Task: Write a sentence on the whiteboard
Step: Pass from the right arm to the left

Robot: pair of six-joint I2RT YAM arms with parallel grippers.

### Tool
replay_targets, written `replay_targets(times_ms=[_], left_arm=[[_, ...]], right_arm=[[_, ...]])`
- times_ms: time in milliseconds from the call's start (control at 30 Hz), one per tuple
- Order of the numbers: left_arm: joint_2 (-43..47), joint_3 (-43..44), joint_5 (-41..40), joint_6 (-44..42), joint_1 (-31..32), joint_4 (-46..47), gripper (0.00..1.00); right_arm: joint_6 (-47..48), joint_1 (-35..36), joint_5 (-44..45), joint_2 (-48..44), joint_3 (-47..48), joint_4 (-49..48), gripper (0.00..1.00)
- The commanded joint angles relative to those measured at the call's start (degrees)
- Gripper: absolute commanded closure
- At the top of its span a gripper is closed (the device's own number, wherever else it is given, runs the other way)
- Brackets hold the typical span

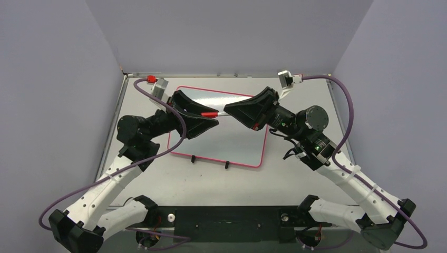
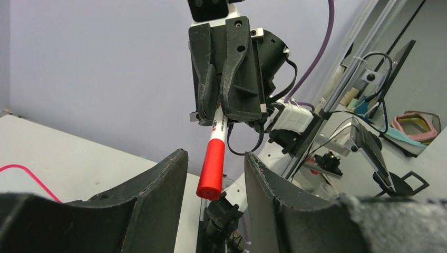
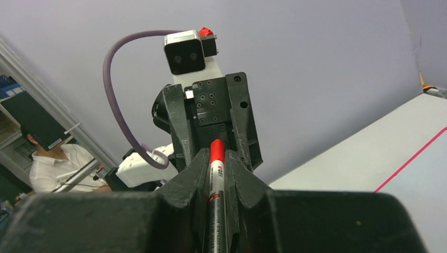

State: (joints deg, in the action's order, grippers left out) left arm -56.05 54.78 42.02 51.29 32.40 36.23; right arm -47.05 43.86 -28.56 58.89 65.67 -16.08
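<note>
Uncapping: our right gripper (image 1: 229,109) clamps the red marker (image 3: 216,176); our left gripper (image 2: 215,157), wide around the cap (image 2: 211,173), must close, pull.

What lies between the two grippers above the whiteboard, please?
A red-capped marker: the right gripper is shut on its barrel, and its cap reaches between the fingers of the open left gripper. The left wrist view shows it best.

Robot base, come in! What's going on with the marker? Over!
Right gripper shut on marker. Left gripper open around red cap, not touching. Whiteboard below, no writing visible. Nothing in the way.
</note>
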Motion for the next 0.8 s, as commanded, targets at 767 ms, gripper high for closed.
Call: replay_targets(times_ms=[767], left_arm=[[-0.4, 2.7, 8.2, -2.1, -0.4, 1.8, 1.0]], right_arm=[[8.5, -0.3, -5.9, 1.1, 5.6, 12.7, 0.7]])
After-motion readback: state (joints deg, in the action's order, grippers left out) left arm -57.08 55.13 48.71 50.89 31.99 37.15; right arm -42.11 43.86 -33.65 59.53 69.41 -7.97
